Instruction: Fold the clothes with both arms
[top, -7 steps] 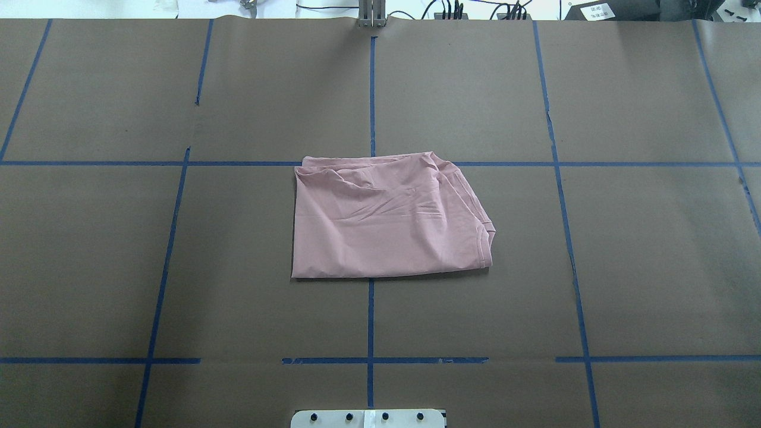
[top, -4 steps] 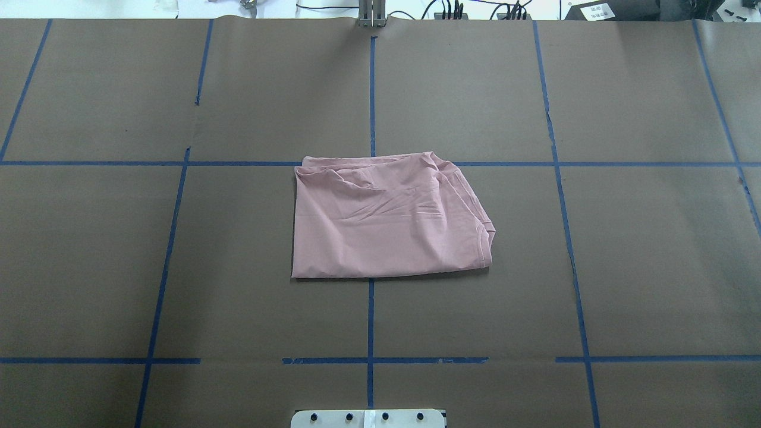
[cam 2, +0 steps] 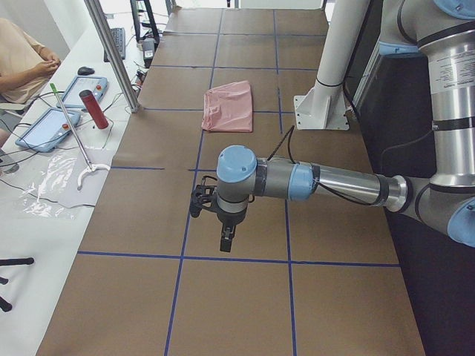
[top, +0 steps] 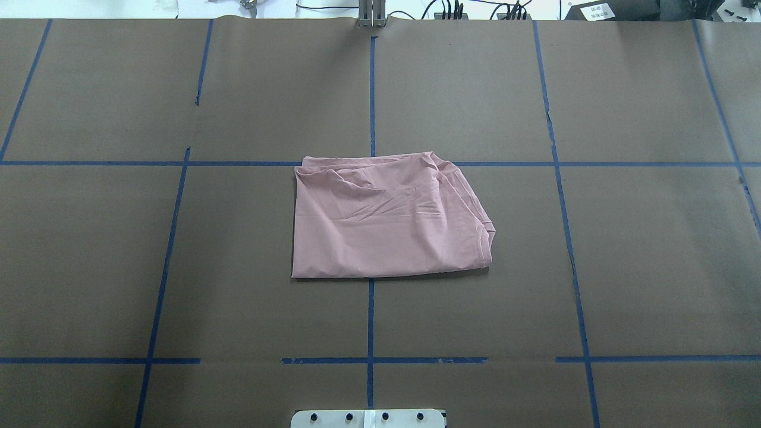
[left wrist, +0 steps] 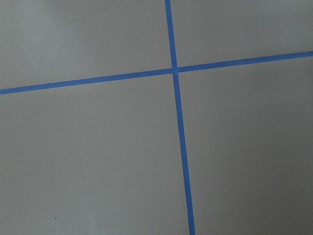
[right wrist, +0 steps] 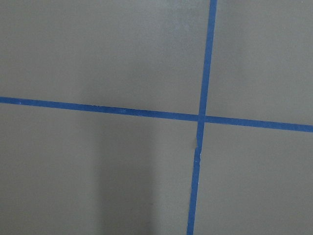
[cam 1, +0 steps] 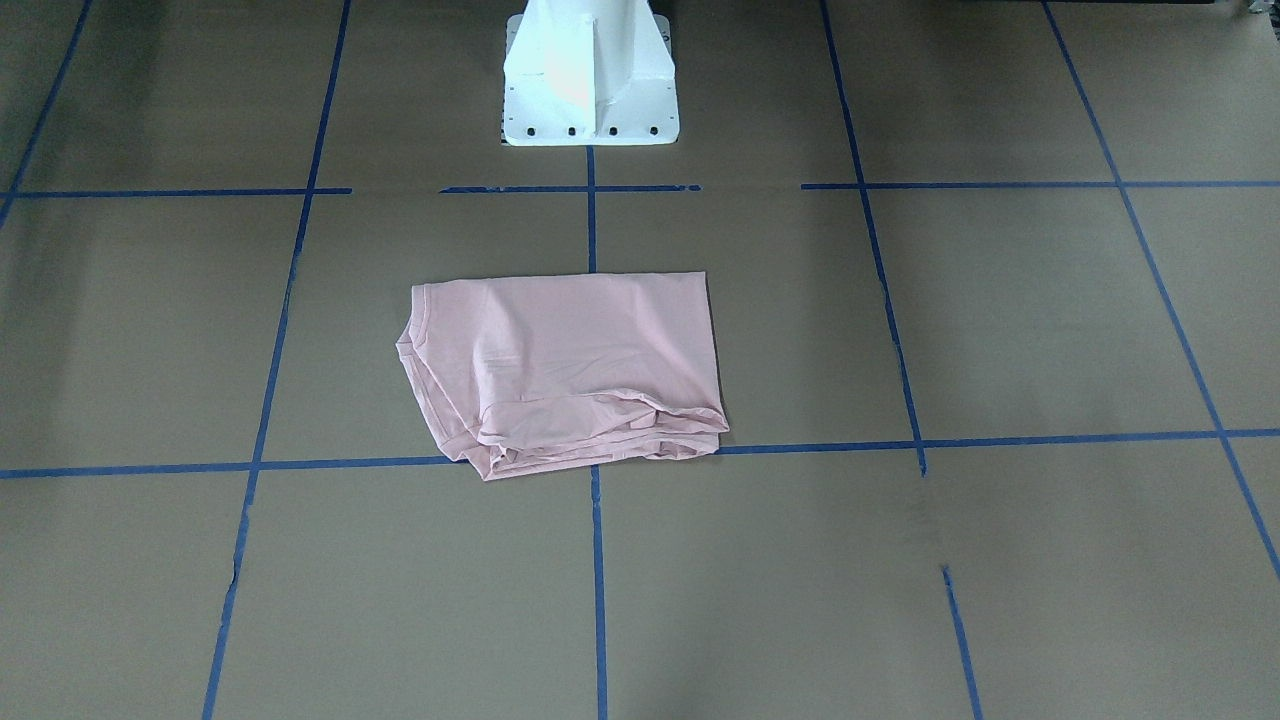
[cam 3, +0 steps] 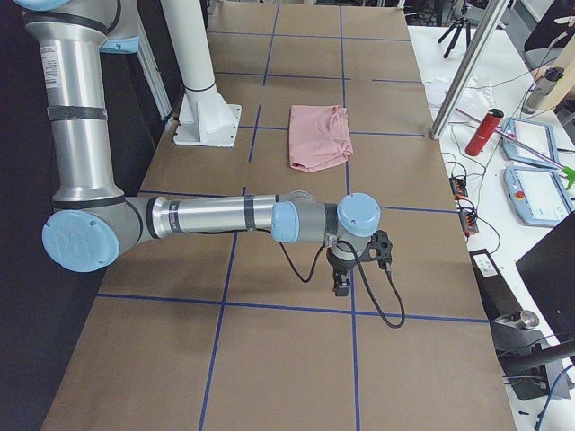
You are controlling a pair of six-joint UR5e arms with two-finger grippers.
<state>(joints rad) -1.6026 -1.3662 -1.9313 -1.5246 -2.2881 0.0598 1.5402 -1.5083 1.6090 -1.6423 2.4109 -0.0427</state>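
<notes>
No legible text anywhere; white label on black box too small.

We are in a robotics lab. We see brown paper gridded with blue tape, and, from the left end, the left arm at 3 o'clock and teach pendants at 10 o'clock.

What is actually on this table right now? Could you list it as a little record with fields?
Garment: light pink T-shirt, folded into a rough rectangle, lying flat mid-table
Surface: brown paper-covered table marked with a blue tape grid
Left gripper: hangs over bare table, well apart from the shirt; open or shut unclear
Right gripper: likewise, toward the opposite end
Contact: nothing touches the shirt
</notes>
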